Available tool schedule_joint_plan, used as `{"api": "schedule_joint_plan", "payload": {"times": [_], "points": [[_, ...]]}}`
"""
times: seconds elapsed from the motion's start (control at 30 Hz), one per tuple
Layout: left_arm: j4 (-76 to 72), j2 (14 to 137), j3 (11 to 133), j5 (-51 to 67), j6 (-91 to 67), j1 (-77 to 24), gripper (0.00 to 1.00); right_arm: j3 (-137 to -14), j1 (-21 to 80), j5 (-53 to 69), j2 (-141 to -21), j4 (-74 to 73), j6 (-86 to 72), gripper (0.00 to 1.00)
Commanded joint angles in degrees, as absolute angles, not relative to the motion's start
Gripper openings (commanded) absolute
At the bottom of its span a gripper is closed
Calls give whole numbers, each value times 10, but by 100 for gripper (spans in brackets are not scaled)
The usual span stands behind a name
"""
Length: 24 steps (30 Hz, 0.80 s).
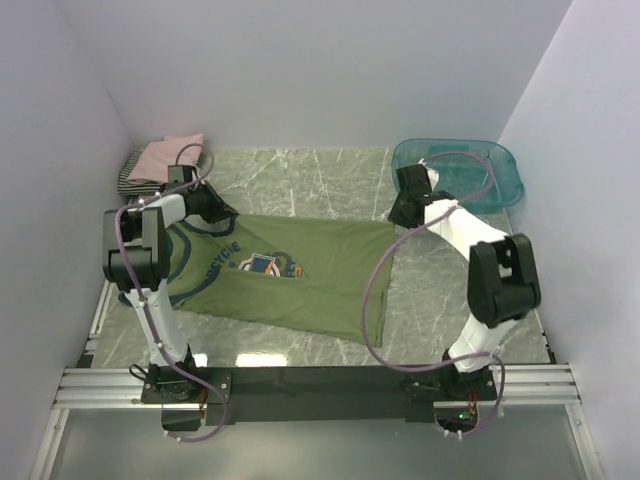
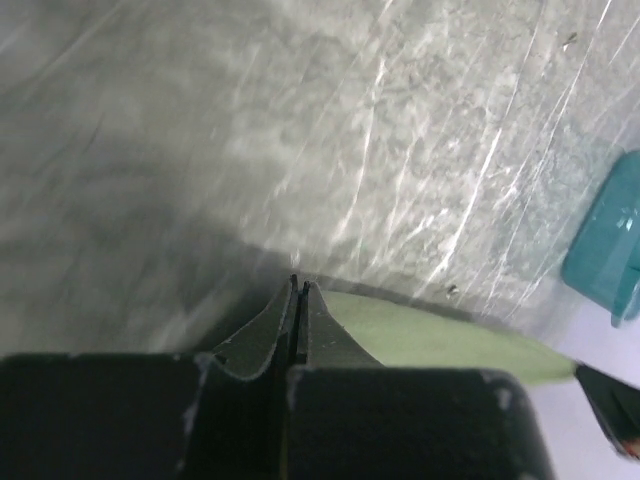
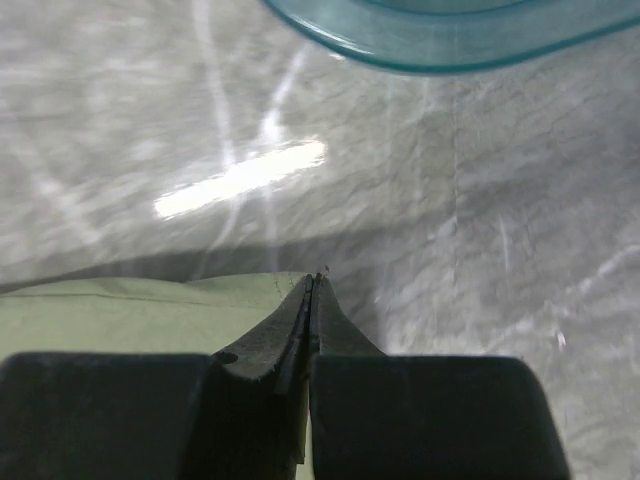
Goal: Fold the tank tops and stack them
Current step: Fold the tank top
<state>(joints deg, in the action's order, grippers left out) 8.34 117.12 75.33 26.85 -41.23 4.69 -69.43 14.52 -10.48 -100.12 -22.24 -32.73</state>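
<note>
An olive-green tank top (image 1: 310, 285) with navy trim and a round blue-orange print (image 1: 264, 265) lies partly folded across the table, neck to the left. My left gripper (image 1: 226, 213) is shut on its far edge at the underarm. In the left wrist view the jaws (image 2: 298, 286) are pressed together, with green cloth (image 2: 440, 338) trailing to the right. My right gripper (image 1: 398, 218) is shut on the far right hem corner. Its jaws (image 3: 315, 281) meet at the cloth's edge (image 3: 120, 312). A folded pink top (image 1: 172, 155) lies on a striped one (image 1: 130, 172) at the back left.
A see-through teal tub (image 1: 505, 188) stands at the back right, close behind my right gripper. Its rim shows in the right wrist view (image 3: 440, 52) and the left wrist view (image 2: 608, 250). White walls close in the marble table on three sides.
</note>
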Motion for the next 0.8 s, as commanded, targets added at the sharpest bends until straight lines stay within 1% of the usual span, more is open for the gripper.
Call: {"api": "schedule_joint_plan", "payload": {"times": [0.0,0.37,0.53,0.63,0.67,0.77], "points": [[92,1086,730,198,-413,46,1,-669,157,-102,-935,-207,-337,0],[119,949,594,106,-450,40,1,-513,204,-53,-817,-194,-375,0],[125,907,538,73,-459,33,1,-469,217,-51,-769,-198,-390,0],[120,902,524,55,-457,27,1,-449,220,-46,-744,-200,-398,0],[116,905,526,66,-456,28,1,-449,220,-46,-741,-200,-398,0],[107,932,565,84,-461,28,1,-477,220,-51,-754,-208,-391,0]]}}
